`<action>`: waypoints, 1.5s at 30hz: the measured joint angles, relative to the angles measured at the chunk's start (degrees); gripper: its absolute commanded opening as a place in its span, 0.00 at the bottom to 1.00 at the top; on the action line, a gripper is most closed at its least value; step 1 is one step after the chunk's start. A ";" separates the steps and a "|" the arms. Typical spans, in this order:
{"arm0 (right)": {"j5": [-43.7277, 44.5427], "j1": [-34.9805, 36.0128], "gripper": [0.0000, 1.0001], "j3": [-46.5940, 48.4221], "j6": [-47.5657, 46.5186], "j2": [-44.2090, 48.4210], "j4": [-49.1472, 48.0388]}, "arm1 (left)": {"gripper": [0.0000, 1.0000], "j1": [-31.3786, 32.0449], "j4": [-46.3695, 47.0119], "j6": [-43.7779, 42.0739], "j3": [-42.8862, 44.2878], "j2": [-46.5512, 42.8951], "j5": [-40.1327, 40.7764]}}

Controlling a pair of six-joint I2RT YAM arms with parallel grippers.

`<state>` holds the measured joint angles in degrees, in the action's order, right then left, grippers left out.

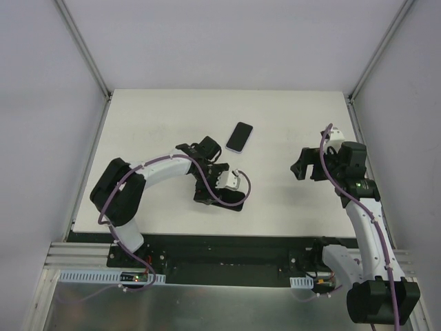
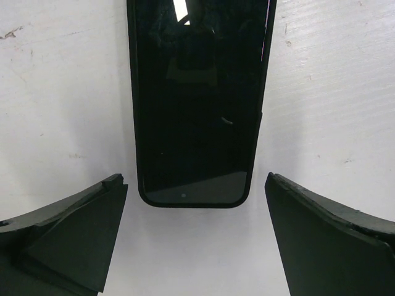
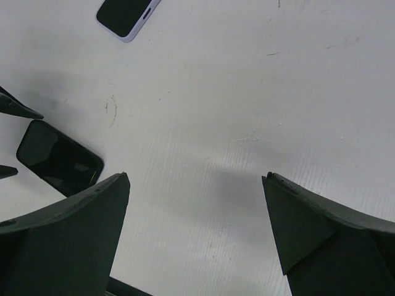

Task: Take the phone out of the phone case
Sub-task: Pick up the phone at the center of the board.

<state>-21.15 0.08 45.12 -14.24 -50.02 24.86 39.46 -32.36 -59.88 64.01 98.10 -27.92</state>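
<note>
**Cased phone between spread fingers**

A dark phone [image 2: 197, 111] in a black phone case [image 2: 191, 204] lies flat on the white table [image 2: 62, 92]. The left gripper [image 2: 194, 179] hangs above its near end, fingers [image 2: 74, 240] wide apart. A thin pinkish line at the upper right may be the phone's bared edge.

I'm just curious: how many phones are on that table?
2. The lilac-edged phone lies alone in the middle; the black phone lies under the left hand, between its open fingers.

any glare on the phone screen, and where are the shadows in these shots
Left wrist: the cased phone mirrors a bright strip near the frame's top plus dim shapes, no washout. Right wrist: a soft grey shadow lies on the table at the tips of the open right claw. Top external: even light, no glare.
</note>
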 measured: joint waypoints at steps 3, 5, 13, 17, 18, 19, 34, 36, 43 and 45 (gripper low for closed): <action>-0.44 0.00 0.99 0.00 -0.02 0.00 0.11 | 1.00 0.39 -0.15 -0.46 0.85 1.44 0.26; -0.70 0.00 0.99 0.00 -0.02 0.00 0.17 | 1.00 0.70 -0.11 -0.70 1.55 2.54 0.68; -1.25 0.00 0.99 0.00 -0.20 0.00 0.81 | 1.00 1.90 -0.17 -1.07 2.19 4.00 2.45; -1.57 0.00 0.99 0.00 -0.20 0.00 0.92 | 1.00 2.62 -0.17 -1.05 2.19 4.26 2.97; -1.68 0.00 0.99 0.00 -0.20 0.00 0.96 | 1.00 2.75 -0.15 -1.03 2.19 4.55 2.97; -1.70 0.00 0.99 0.00 -0.20 0.00 0.96 | 1.00 2.95 -0.15 -1.01 2.19 4.81 3.10; -2.29 0.00 0.99 0.00 0.11 -0.83 1.14 | 0.02 4.46 -0.92 3.26 4.00 5.70 6.56; -2.40 0.00 0.99 0.02 0.66 -1.51 1.16 | 0.00 4.46 -0.68 4.09 3.98 5.60 6.93; -4.44 0.44 0.99 0.02 3.39 -5.05 1.09 | 0.00 4.44 0.24 8.68 3.43 3.91 8.15; -5.05 0.94 0.99 0.04 3.96 -6.01 0.98 | 0.00 4.46 1.14 10.10 2.93 2.80 8.90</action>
<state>-26.20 1.02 45.17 -10.28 -56.03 25.85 43.92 -31.22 -49.78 66.94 100.90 -19.03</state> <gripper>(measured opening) 0.988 0.668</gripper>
